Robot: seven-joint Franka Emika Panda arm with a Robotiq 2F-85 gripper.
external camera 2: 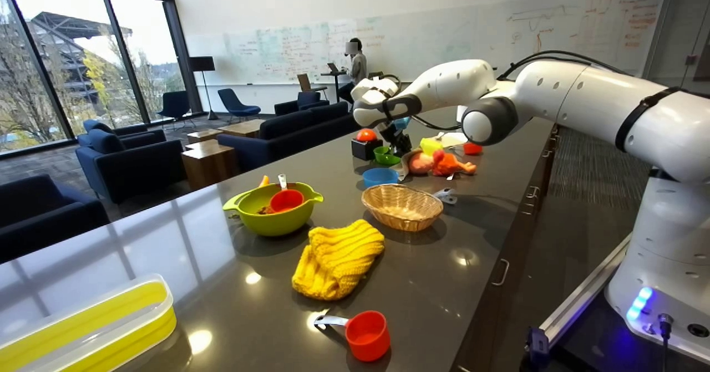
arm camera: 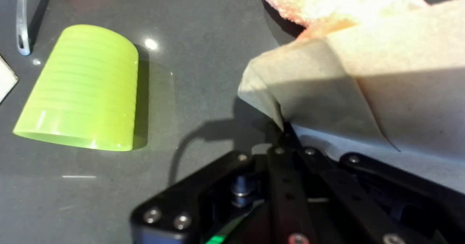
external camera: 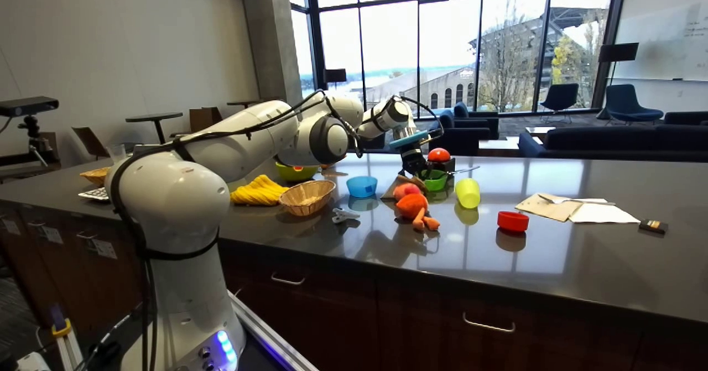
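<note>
Brown paper stands folded up at the tips of the claw. The claw is fully closed, its 2 jaws together; a folded corner of the paper meets the tips, and I cannot tell whether that corner is pinched between them or only touched. Just past the paper from the claw lies an orange plush toy. A green bowl sits just beside the claw, next to a black box topped by a red dome. A yellow-green cup lies on its side near the claw; farther out on that side are a red measuring cup and a fork resting on napkins. Off the claw's opposite side stand a blue bowl, a wicker basket and, well apart, a bunched yellow knit cloth. The surface is a glossy dark gray counter mirroring the window light. Well beyond the claw are tall windows, dark blue sofas and, in an exterior view, 1 person near a whiteboard.
</note>
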